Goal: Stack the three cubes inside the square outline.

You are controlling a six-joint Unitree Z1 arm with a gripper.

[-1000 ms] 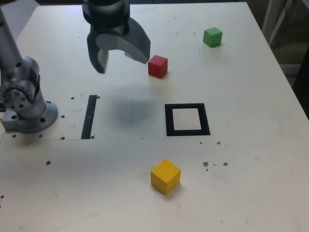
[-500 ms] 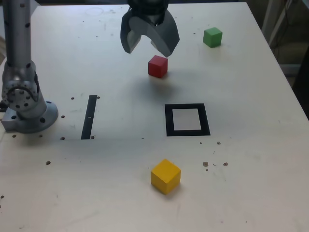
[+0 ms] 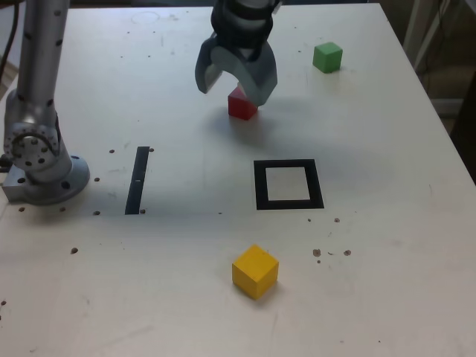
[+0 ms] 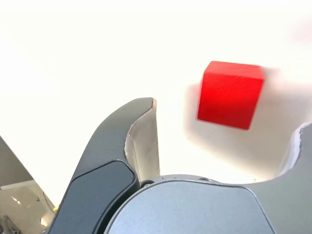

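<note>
The red cube [image 3: 242, 108] rests on the table behind the square outline [image 3: 260, 184], whose pale centre holds nothing. My gripper [image 3: 234, 91] hangs open just over the red cube, one finger on each side, not touching it. In the wrist view the red cube [image 4: 230, 95] lies between the spread fingers [image 4: 142, 134], nearer one of them. The green cube [image 3: 327, 56] sits at the far back on the exterior view's right. The yellow cube [image 3: 255, 271] lies in front of the outline, near the table's front.
A thin black strip [image 3: 137, 180] lies on the table at the exterior view's left of the outline. The arm's grey base [image 3: 41, 167] stands at the left edge. Small dark specks dot the white tabletop [image 3: 387, 149].
The gripper has swung from the exterior view's left to the right and come down over the red cube. The cubes have not moved.
</note>
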